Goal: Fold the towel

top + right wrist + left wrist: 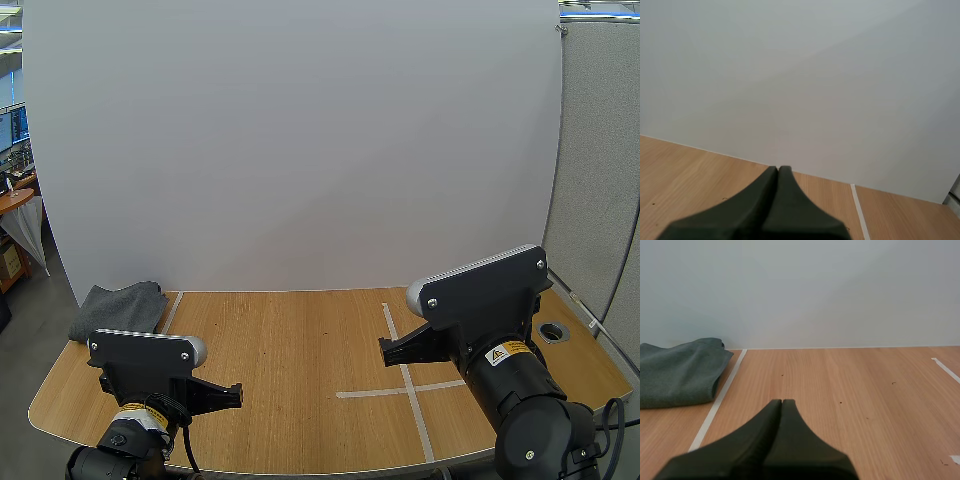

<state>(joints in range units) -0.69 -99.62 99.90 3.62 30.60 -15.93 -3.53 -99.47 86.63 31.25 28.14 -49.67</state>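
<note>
Wooden table [300,350], grey towel [120,308]; left gripper [782,402], right gripper [778,169] both narrow, empty; yellow warning label [508,353].

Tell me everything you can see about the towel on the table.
The towel is a dark grey-green cloth, soft and finely textured. It lies rumpled in a loose layered heap at the far left corner of the wooden table, by the white board behind it and just left of a white tape line. It rests on the table; the left gripper, shut, is apart from it.
</note>
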